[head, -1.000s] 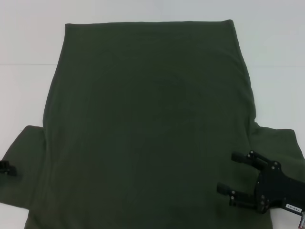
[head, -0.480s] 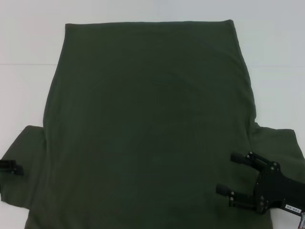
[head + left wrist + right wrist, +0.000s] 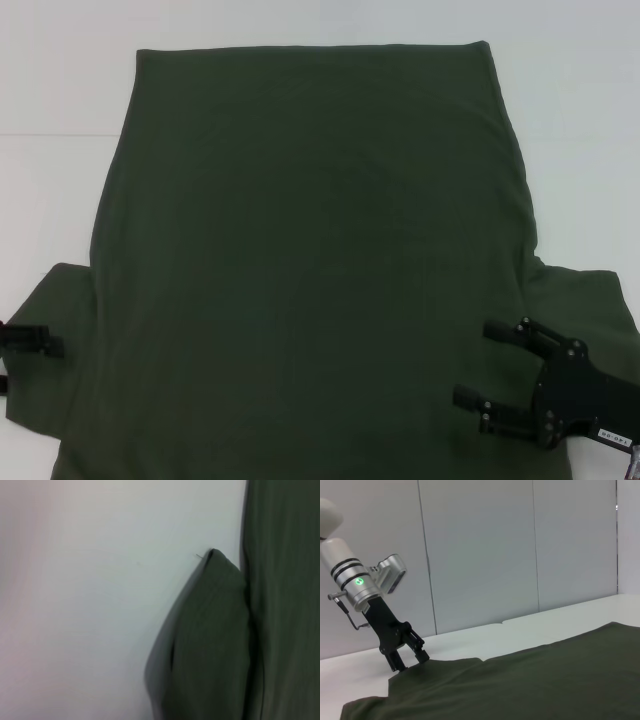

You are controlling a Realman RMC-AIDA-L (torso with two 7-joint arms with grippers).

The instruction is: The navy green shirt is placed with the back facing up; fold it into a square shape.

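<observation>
Two grippers flank the navy green shirt [image 3: 310,260], spread plain-side up on the white table [image 3: 60,90], its near hem cut off. Left gripper [image 3: 30,345], mostly out of frame, sits at the left sleeve's edge, fingers fully parted around nothing. Right gripper [image 3: 478,365] hovers spread wide over the right side.

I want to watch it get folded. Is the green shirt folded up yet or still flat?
Flat. The navy green shirt lies spread on the white table, both sleeves sticking out sideways, no fold showing.

Black end effector [image 3: 478,382], silver wrist [image 3: 367,582]
</observation>
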